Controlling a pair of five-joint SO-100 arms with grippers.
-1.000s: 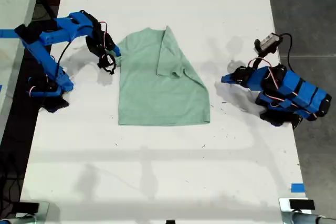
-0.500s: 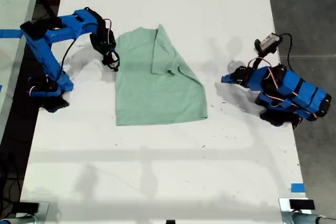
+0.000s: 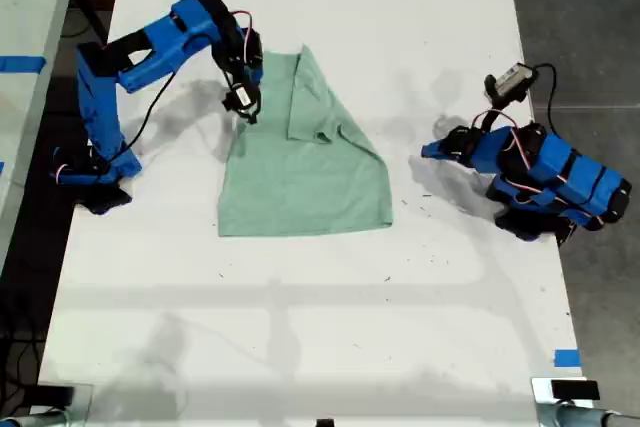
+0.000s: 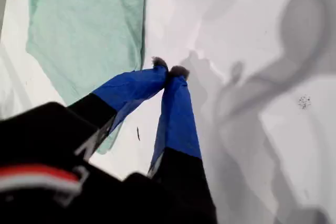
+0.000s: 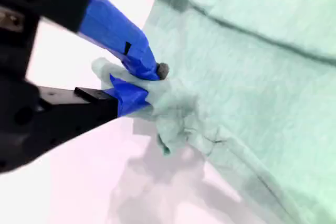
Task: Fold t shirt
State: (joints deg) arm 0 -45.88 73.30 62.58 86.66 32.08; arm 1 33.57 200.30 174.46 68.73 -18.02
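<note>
My second hand (image 5: 152, 85) pinches the mint t shirt's (image 3: 300, 177) edge; my first hand (image 4: 169, 71) rests clenched, folded back beside it.

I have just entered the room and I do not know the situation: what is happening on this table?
Two blue arms are folding a mint-green t shirt on a white table. My second gripper is shut on the shirt's edge at the exterior view's left. My first gripper, at that view's right, is shut, empty, off the cloth.

My first hand (image 4: 168, 70) closed, second hand (image 5: 152, 85) clamped.
</note>
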